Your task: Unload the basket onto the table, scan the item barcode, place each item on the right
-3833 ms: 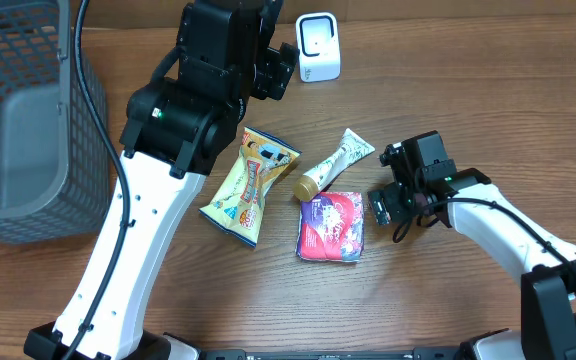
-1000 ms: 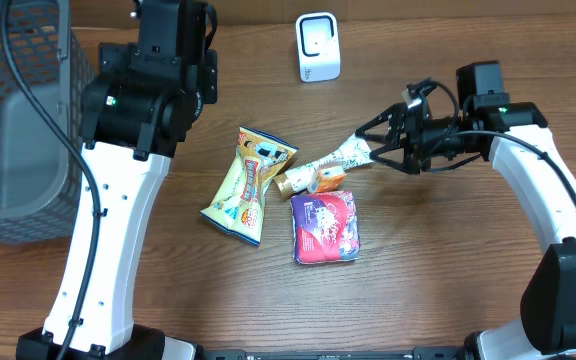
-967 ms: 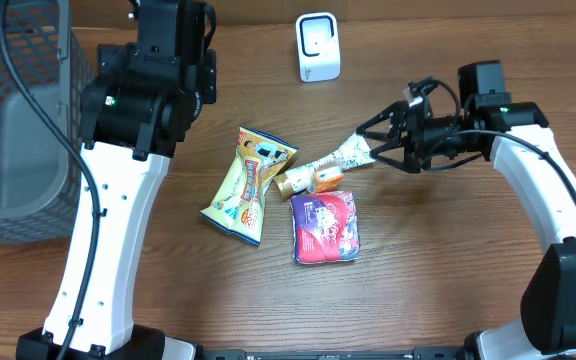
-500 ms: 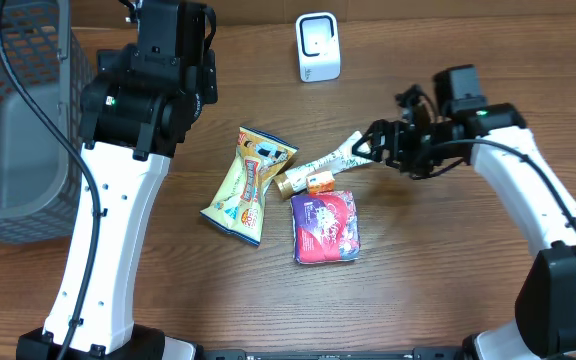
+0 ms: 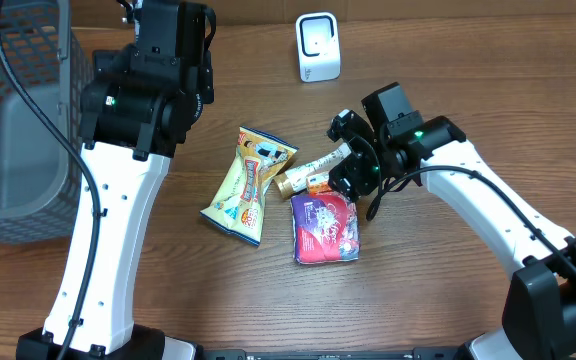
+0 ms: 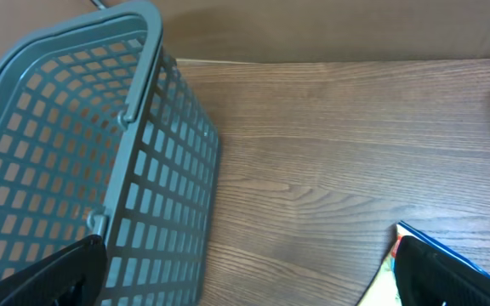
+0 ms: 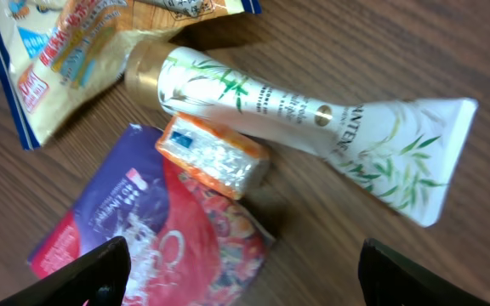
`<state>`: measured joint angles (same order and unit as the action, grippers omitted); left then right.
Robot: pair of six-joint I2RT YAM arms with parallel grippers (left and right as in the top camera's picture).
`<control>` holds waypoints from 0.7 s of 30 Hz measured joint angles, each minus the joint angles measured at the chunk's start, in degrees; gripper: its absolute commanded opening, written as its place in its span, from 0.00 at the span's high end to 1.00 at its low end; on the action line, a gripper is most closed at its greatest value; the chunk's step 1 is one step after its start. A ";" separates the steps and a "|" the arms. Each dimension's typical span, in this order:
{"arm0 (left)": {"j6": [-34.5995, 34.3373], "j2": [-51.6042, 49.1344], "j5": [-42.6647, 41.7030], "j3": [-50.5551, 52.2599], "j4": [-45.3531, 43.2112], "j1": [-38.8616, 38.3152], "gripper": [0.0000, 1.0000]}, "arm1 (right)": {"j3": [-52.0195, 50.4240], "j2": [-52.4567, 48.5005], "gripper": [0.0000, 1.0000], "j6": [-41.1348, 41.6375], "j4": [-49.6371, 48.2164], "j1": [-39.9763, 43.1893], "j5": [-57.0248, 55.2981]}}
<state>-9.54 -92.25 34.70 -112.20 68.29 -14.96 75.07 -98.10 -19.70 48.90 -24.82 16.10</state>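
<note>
While the left arm holds the post it had a second ago, the right arm has swung in from the right side of the table and now hangs over the cluster of goods at the centre. Its right gripper (image 7: 243,251) stands with jaws wide apart and nothing between them, above the tube (image 5: 320,163), whose flat tail it covers in the overhead view. The tube lies flat on the wood, gold cap toward the snack bag (image 5: 248,185), shifted left of where it lay nearly four seconds ago. A small orange pack (image 5: 318,183), not seen then, rests against the tube's side and on the top edge of the red pouch (image 5: 326,228).

The left gripper (image 6: 249,251) is also spread wide and empty, high over the table (image 6: 339,144) beside the grey basket (image 5: 18,130), which fills the left edge. The white scanner (image 5: 318,47) stands at the far edge, well apart from the goods. Bare wood shows between basket and snack bag, between scanner and tube, in front of the pouch, and across the right side behind the right arm. Snack bag, tube, pack and pouch crowd close together, touching or nearly so.
</note>
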 measured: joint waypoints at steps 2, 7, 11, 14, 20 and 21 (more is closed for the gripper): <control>0.00 0.00 0.35 0.00 0.04 0.00 0.00 | 0.00 -0.11 0.18 -3.30 -0.26 0.55 0.42; -0.02 0.00 0.72 0.00 -0.13 0.00 0.00 | 0.00 -1.33 0.00 -9.01 -2.67 1.18 3.63; -0.02 0.00 0.72 0.00 -1.01 0.00 0.00 | 0.00 -1.66 0.00 -11.10 -4.68 1.16 3.13; -0.02 0.00 0.74 0.04 -2.71 0.00 0.00 | 0.00 -1.66 0.00 -17.35 -6.03 1.16 4.33; -0.02 0.00 0.79 0.07 -3.21 0.00 0.00 | 0.04 -1.70 0.00 -25.16 -18.40 1.22 5.42; -0.02 0.00 0.79 0.07 -3.19 0.00 0.00 | 0.26 -1.70 0.00 -25.79 -19.04 1.20 5.57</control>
<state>-9.56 -92.25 35.48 -112.14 65.10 -14.96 75.33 -99.81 -45.50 29.87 -23.62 21.67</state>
